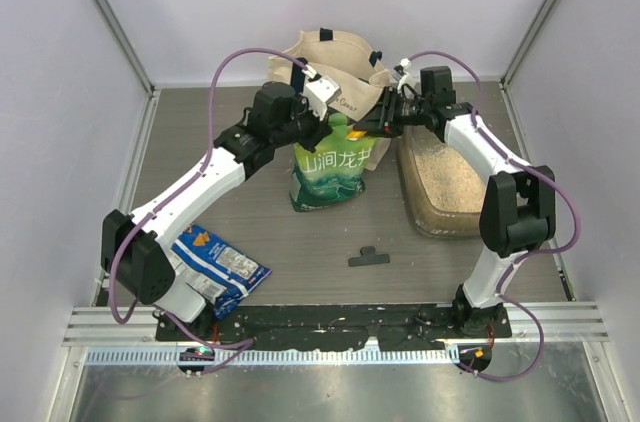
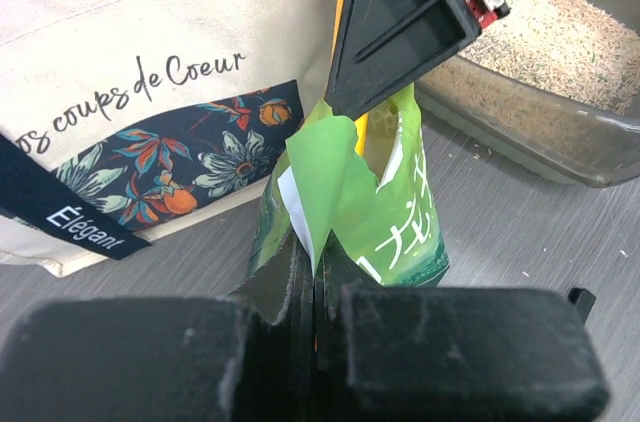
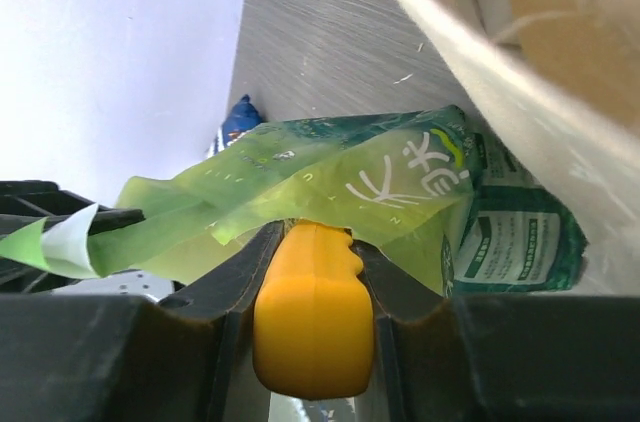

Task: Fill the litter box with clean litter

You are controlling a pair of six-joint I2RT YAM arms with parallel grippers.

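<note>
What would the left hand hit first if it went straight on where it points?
Most likely the right hand, the black block just ahead, above the green pouch the left hand pinches; depth is unclear.

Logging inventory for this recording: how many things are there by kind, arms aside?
Bags: 3 (cream tote, green pouch, blue snack bag)
Trays: 1 (litter box)
Clips: 2 (black clip on the table, yellow clip in the right gripper)
Total: 6

Litter box (image 1: 437, 229): shallow rectangular tray, translucent grey-brown plastic, rounded corners. Lies flat and upright at right of scene, long axis running near to far. Clean litter (image 1: 447, 180): pale beige fine granules covering tray floor, surface below the rim.
</note>
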